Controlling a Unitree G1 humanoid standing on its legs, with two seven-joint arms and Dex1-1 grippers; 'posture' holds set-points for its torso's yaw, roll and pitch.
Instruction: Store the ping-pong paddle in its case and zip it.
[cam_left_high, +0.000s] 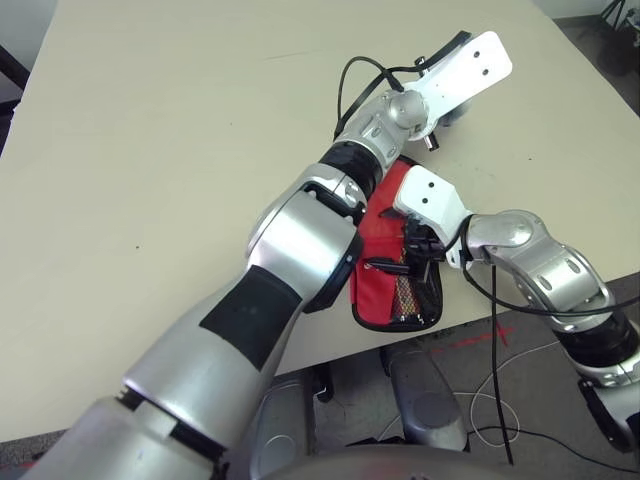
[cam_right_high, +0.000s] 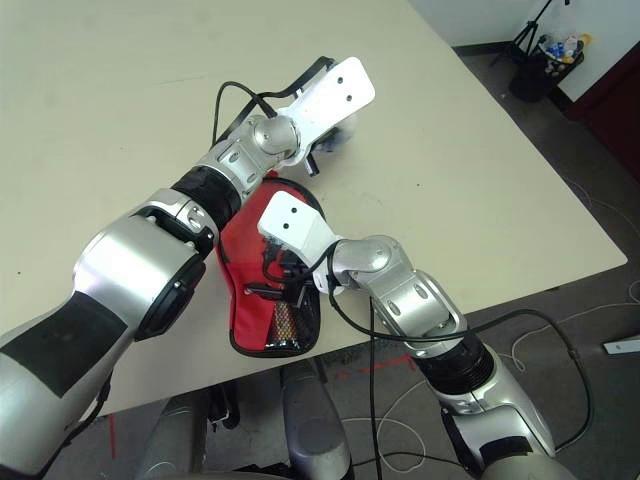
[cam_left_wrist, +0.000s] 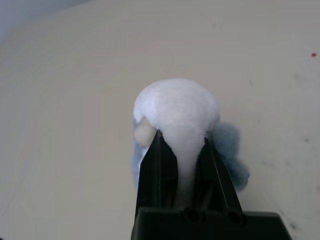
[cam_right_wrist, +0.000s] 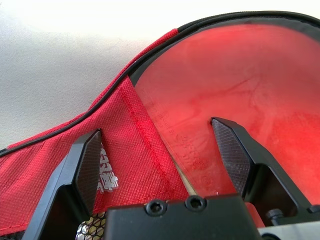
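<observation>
Red cloth case flat near the front edge of the pale tabletop, partly under both silver arms. Woven cloth, black zipper rim, net pocket with small white marks at the near end. Inside the open flap, smooth red rubber of the ping-pong paddle, round and a bit shiny, tucked in the case. Right pincer wide open just above the case, holding nothing, one ribbed black finger over the cloth and one over the rubber. Left pincer shut tight on a soft white fluffy ball with a fuzzy blue bit behind and a little pale knob at the side. Up close, fluff and weave easy to see. From the head, arms crossed over the case and a black cable looped by the left wrist. Past the tabletop, grey floor with white cords and a dark bin in the far corner.
</observation>
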